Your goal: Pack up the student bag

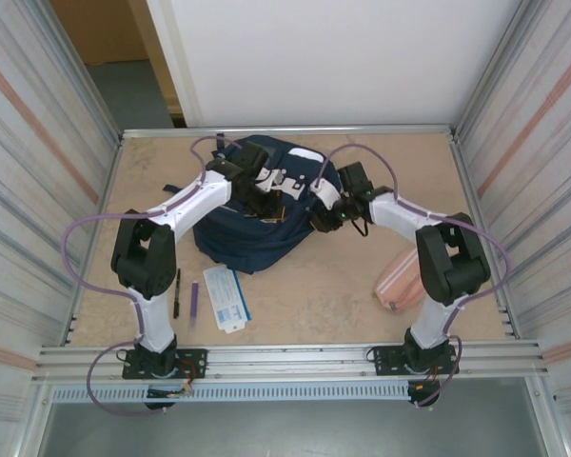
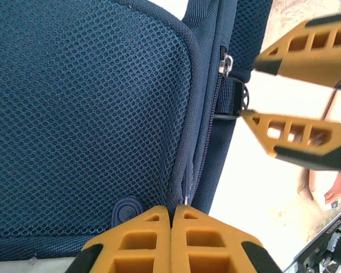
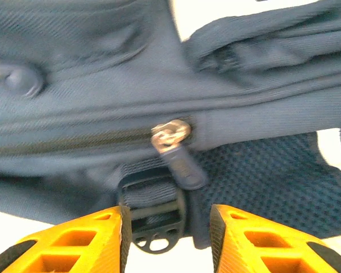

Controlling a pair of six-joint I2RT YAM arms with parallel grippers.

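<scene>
Student bag (image 1: 243, 243), navy: your left hand (image 2: 171, 211) is pressed together at its zip seam (image 2: 207, 148); your right hand (image 3: 169, 224) is spread, just short of its zip pull (image 3: 176, 153).

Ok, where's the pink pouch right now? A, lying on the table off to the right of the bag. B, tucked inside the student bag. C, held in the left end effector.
A: the pink pouch lies on the table, to the right of the student bag and apart from it.
</scene>
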